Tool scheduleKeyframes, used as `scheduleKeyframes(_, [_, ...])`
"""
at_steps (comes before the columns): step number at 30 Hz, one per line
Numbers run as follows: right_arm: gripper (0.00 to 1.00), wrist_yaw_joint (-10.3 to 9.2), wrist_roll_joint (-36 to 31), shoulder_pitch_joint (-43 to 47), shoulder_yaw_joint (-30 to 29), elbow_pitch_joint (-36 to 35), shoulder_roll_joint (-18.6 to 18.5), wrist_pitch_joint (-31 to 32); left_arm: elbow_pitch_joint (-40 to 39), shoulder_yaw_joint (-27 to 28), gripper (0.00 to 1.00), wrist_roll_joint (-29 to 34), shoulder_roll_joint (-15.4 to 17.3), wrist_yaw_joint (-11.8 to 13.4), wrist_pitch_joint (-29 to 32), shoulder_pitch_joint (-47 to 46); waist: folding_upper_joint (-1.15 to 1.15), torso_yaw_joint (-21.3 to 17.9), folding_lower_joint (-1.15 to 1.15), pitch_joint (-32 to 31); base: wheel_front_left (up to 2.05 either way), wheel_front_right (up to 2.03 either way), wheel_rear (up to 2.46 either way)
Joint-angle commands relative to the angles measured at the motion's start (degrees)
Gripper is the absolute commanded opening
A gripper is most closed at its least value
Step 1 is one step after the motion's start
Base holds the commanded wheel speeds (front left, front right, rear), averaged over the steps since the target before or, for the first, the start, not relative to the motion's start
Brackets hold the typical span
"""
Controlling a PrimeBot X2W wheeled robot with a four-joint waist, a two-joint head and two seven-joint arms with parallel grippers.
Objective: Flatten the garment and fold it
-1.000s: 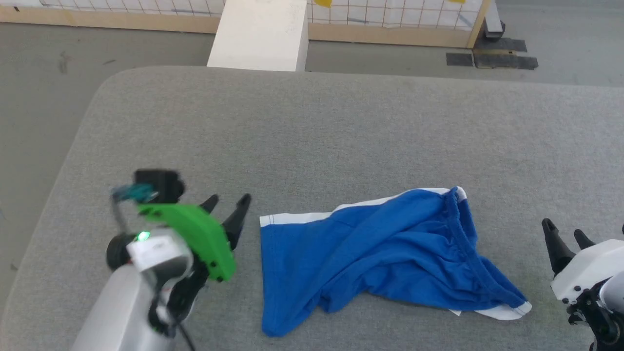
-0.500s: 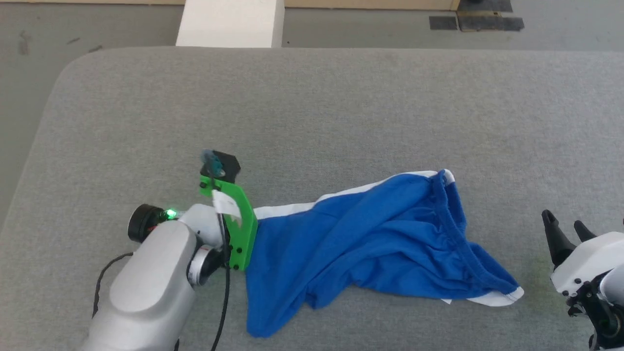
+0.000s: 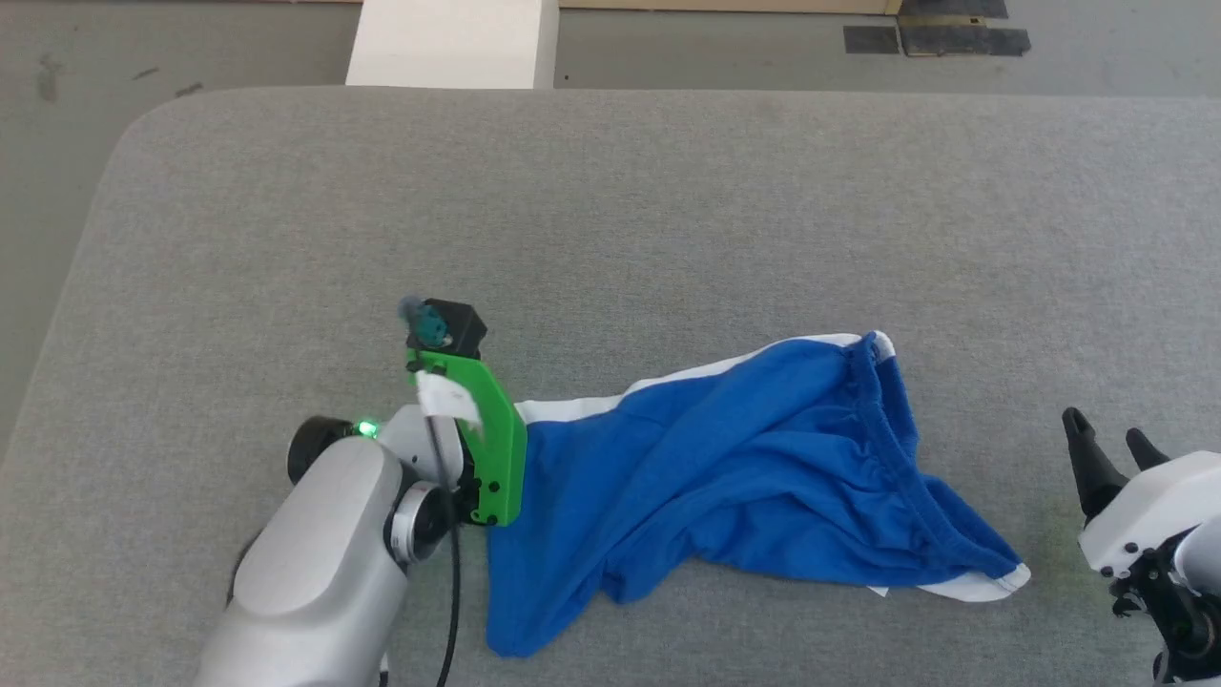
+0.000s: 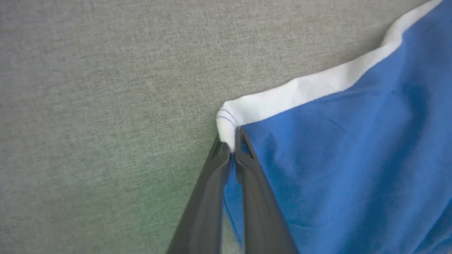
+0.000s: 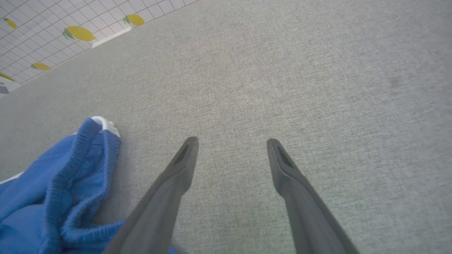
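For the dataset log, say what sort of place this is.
Likely a robot test room, not a home: a grey fabric-covered table with blue shorts, bare floor with dark patches, and a lemon-print grid backdrop.

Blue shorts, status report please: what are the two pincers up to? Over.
Left pincer shut on shorts, white hem corner. Right pincer open, off the cloth, over grey pad. Shorts crumpled, not yet flat. No obstruction seen.

Nothing can be read here. A small white tag (image 3: 446,399) on the green bracket (image 3: 501,458) of my left arm (image 3: 315,563) is too blurred to make out. The blue shorts (image 3: 763,458) show plain blue and white cloth.
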Motion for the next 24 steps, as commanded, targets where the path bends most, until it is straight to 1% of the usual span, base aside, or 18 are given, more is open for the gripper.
scheduleKeyframes(1, [1.0, -0.08, -0.3, -0.9, 0.4, -0.3, 0.1, -0.3, -0.9, 1.0, 0.0, -1.6, -0.6, 0.5, -1.5, 1.8, 0.0, 0.4, 0.0, -0.5, 0.0, 0.0, 0.0])
scheduleKeyframes(2, [1.0, -0.08, -0.3, -1.0, 0.7, -0.5, 0.1, -0.3, -1.7, 1.7, 0.0, -2.1, -0.7, 0.8, -2.4, 2.3, 0.0, 0.5, 0.0, -0.6, 0.0, 0.0, 0.0])
scheduleKeyframes(3, [1.0, -0.08, -0.7, -2.1, 2.2, -1.9, 0.1, 0.4, -5.0, 3.9, 0.0, -3.4, -0.7, 1.8, -5.5, 4.6, 0.0, 0.7, 0.0, -0.6, 0.0, 0.0, 0.0])
scheduleKeyframes(5, [1.0, -0.08, -1.6, -3.3, 3.9, -3.3, 0.1, 1.6, -7.1, 5.0, 0.0, -3.9, -0.5, 2.6, -7.0, 6.3, 0.0, 0.7, 0.0, -0.5, 0.0, 0.0, 0.0])
scheduleKeyframes(8, [1.0, -0.08, -3.0, -5.7, 7.4, -5.0, 0.0, 5.0, -10.2, 6.0, 0.0, -4.6, -0.5, 3.5, -8.3, 8.6, 0.0, 0.9, 0.0, 0.1, 0.0, 0.0, 0.0])
scheduleKeyframes(12, [1.0, -0.08, -4.5, -9.4, 13.5, -5.5, -1.5, 11.5, -13.9, 6.3, 0.0, -5.2, -0.8, 4.5, -8.8, 10.6, 0.0, 1.5, 0.0, 1.2, 0.0, 0.0, 0.0])
scheduleKeyframes(17, [1.0, -0.08, -7.1, -14.0, 19.6, -3.3, -3.9, 18.7, -17.0, 6.0, 0.0, -5.5, -1.3, 5.0, -8.7, 11.2, 0.0, 2.4, 0.0, 3.3, 0.0, 0.0, 0.0])
scheduleKeyframes(19, [1.0, -0.08, -7.8, -15.4, 21.8, -2.0, -4.8, 20.7, -17.7, 5.8, 0.0, -5.4, -1.3, 5.0, -8.6, 11.0, 0.0, 2.7, 0.0, 4.1, 0.0, 0.0, 0.0])
scheduleKeyframes(24, [1.0, -0.08, -9.3, -17.7, 25.7, 1.3, -6.2, 22.9, -18.5, 5.4, 0.0, -5.3, -1.5, 5.0, -8.6, 10.6, 0.0, 3.5, 0.0, 6.1, 0.0, 0.0, 0.0])
